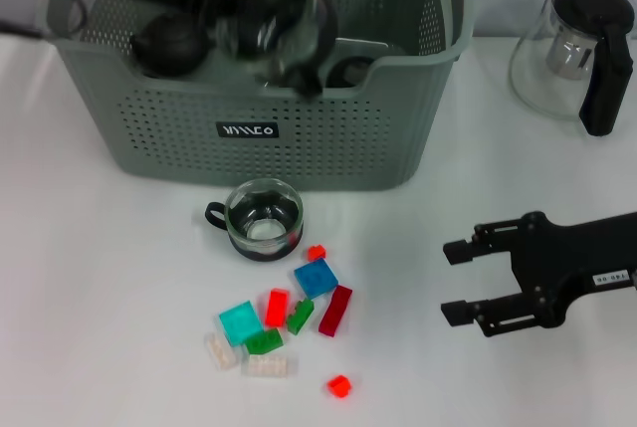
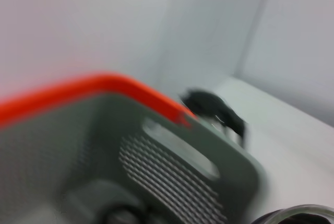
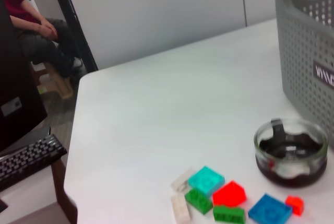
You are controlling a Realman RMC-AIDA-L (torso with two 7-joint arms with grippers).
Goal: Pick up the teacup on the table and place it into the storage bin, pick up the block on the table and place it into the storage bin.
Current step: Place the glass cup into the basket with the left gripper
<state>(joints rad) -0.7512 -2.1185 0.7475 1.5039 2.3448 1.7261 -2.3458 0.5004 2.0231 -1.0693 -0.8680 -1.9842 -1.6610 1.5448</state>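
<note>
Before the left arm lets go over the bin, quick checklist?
1. Left gripper over the storage bin: ok, it hangs above the bin's opening.
2. Teacup in the left gripper: ok, the glass cup is held there.
3. Second teacup on the table: not ok, in front of the bin, not yet binned.
4. Blocks on the table: not ok, scattered below that teacup.
5. Right gripper: ok, open, parked apart from the blocks.
</note>
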